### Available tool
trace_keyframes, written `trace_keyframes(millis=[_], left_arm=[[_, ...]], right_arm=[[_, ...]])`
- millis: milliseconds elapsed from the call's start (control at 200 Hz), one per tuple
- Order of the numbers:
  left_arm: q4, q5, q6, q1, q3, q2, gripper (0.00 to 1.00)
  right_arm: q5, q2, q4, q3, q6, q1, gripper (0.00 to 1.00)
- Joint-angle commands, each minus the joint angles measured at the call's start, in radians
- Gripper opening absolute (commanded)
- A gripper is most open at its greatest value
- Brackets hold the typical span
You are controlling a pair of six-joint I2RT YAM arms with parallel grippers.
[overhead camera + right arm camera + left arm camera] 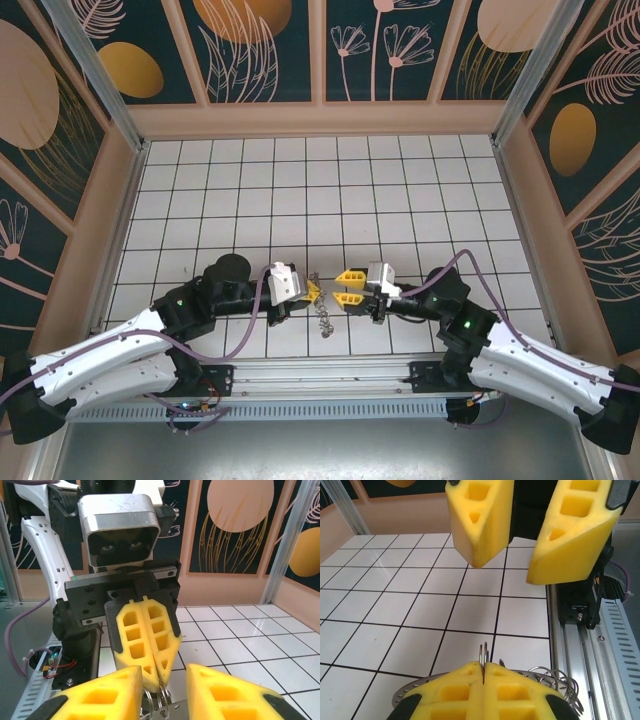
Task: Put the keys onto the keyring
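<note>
My left gripper (314, 291) is shut on the keyring (323, 320), a grey metal hoop fringed with small loops that dangles below it near the front edge. In the left wrist view my own fingertips (483, 664) pinch one thin loop, and the keyring's rim (412, 690) and loops spread out beneath. My right gripper (349, 285) faces it from the right, open, a short gap away. The right wrist view has my right gripper (164, 670) open on either side of the left gripper's shut tips, with the keyring's loops (159, 704) hanging between. The keys are out of view.
A white tiled floor (330, 190) stretches back to the patterned walls. A metal rail (330, 375) runs along the near edge just behind the arms' bases, and it passes close on the right in the left wrist view, rail (615, 645).
</note>
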State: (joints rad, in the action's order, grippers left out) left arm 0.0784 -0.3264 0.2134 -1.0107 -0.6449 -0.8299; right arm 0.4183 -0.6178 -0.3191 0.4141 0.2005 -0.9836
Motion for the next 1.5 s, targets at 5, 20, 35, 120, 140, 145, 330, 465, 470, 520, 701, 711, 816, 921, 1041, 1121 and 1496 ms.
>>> trace_keyframes(millis=[5, 20, 35, 120, 140, 145, 330, 465, 470, 520, 701, 711, 816, 921, 1041, 1121, 1496], left_arm=[[-0.049, -0.028, -0.003, -0.001, -0.012, 0.016, 0.0], [-0.048, -0.03, -0.001, 0.0, -0.013, 0.017, 0.0], [-0.047, -0.033, 0.0, 0.0, -0.015, 0.016, 0.0], [-0.035, -0.039, 0.001, -0.001, -0.025, 0.015, 0.0], [-0.032, -0.038, 0.003, 0.0, -0.027, 0.015, 0.0], [-0.031, -0.039, 0.003, -0.001, -0.027, 0.015, 0.0], [-0.014, -0.039, 0.013, -0.001, -0.035, 0.017, 0.0], [-0.011, -0.04, 0.015, -0.002, -0.035, 0.02, 0.0], [-0.011, -0.04, 0.014, -0.001, -0.035, 0.02, 0.0], [-0.011, -0.043, 0.014, -0.001, -0.033, 0.022, 0.0], [-0.001, -0.047, 0.02, -0.002, -0.039, 0.017, 0.0], [0.0, -0.048, 0.02, -0.001, -0.039, 0.016, 0.0], [0.002, -0.049, 0.021, -0.001, -0.041, 0.012, 0.0], [0.005, -0.05, 0.021, -0.001, -0.042, 0.012, 0.0], [0.01, -0.048, 0.022, -0.001, -0.044, 0.009, 0.0], [0.014, -0.046, 0.023, 0.0, -0.047, 0.001, 0.0], [0.019, -0.045, 0.026, 0.0, -0.055, -0.011, 0.0]], right_arm=[[-0.027, -0.003, 0.017, -0.003, -0.009, -0.005, 0.3], [-0.026, -0.005, 0.017, -0.003, -0.008, -0.005, 0.3], [-0.024, -0.007, 0.017, -0.002, -0.008, -0.005, 0.3], [-0.005, -0.023, 0.02, 0.002, -0.01, -0.006, 0.29], [0.001, -0.026, 0.021, 0.003, -0.011, -0.006, 0.29], [0.002, -0.028, 0.021, 0.003, -0.01, -0.006, 0.29], [0.003, -0.066, 0.039, 0.018, -0.01, -0.007, 0.29], [0.008, -0.077, 0.041, 0.02, -0.009, -0.009, 0.29], [0.008, -0.077, 0.042, 0.021, -0.009, -0.009, 0.29], [0.01, -0.077, 0.044, 0.022, -0.01, -0.009, 0.29], [0.02, -0.101, 0.049, 0.03, -0.01, -0.009, 0.28], [0.022, -0.103, 0.05, 0.029, -0.01, -0.009, 0.28], [0.016, -0.123, 0.058, 0.039, -0.004, -0.01, 0.27], [0.015, -0.135, 0.063, 0.046, 0.003, -0.011, 0.25], [0.015, -0.14, 0.067, 0.054, 0.014, -0.01, 0.21], [0.016, -0.141, 0.069, 0.058, 0.018, -0.013, 0.2], [0.028, -0.147, 0.083, 0.066, 0.027, -0.013, 0.19]])
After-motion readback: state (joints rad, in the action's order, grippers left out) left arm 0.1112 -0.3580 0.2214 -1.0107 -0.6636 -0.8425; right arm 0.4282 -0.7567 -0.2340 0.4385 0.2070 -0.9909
